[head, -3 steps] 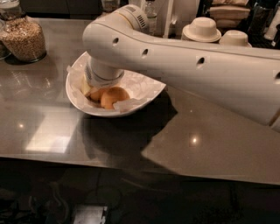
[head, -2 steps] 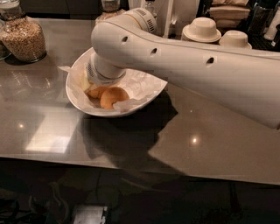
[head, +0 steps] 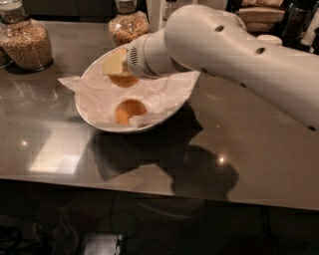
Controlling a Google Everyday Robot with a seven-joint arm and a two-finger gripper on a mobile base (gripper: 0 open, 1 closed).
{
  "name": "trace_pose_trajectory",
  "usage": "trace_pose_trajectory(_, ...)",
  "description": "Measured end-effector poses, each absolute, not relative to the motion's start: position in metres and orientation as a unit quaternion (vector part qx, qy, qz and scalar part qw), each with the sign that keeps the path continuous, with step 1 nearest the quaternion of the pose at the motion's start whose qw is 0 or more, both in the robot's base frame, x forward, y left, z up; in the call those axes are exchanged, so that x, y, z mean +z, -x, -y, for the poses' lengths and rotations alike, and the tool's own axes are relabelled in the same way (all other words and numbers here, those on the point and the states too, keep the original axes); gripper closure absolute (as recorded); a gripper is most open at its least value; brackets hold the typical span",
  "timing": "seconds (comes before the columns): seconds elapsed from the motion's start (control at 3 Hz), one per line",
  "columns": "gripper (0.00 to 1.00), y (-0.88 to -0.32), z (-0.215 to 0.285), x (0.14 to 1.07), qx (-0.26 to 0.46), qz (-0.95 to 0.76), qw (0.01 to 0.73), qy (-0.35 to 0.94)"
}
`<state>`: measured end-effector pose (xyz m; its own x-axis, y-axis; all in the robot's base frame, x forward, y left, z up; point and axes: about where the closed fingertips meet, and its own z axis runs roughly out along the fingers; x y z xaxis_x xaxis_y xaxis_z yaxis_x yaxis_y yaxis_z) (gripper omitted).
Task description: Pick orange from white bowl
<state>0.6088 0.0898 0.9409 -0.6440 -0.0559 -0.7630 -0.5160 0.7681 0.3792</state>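
The white bowl (head: 172, 94), lined with crinkled white paper, stands on the dark counter at centre left. My gripper (head: 120, 73) hangs over the bowl's back part at the end of the white arm, with a pale yellow finger (head: 113, 63) showing. It is shut on the orange (head: 124, 81), whose lower half shows just under the fingers, held above the paper. A second orange fruit (head: 129, 110) lies in the bottom of the bowl, partly behind a fold of paper.
Two glass jars of grain stand at the back, one at the left (head: 27, 42) and one at the centre (head: 127, 25). Stacked dishes (head: 259, 15) stand at the back right. The counter's front edge (head: 149, 187) runs below the bowl.
The arm has risen out of the bowl, and one fruit has come up with the gripper. The other fruit stays in the bowl. The arm has shifted, so the centre jar now shows more fully.
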Motion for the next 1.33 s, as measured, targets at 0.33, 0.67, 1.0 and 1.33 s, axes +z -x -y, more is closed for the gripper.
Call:
trace_pose_trajectory(0.33,1.00,-0.604,-0.086,0.964,0.368,-0.819,0.414,0.152)
trace_pose_trajectory(0.67,1.00,-0.600,-0.069,0.968,0.453,-0.786,0.398,0.138)
trace_pose_trajectory(1.0,1.00,-0.593,-0.058,0.966,0.474,-0.772,0.399,0.143)
trace_pose_trajectory(1.33,1.00,-0.593,-0.058,0.966,0.474,-0.772,0.399,0.143)
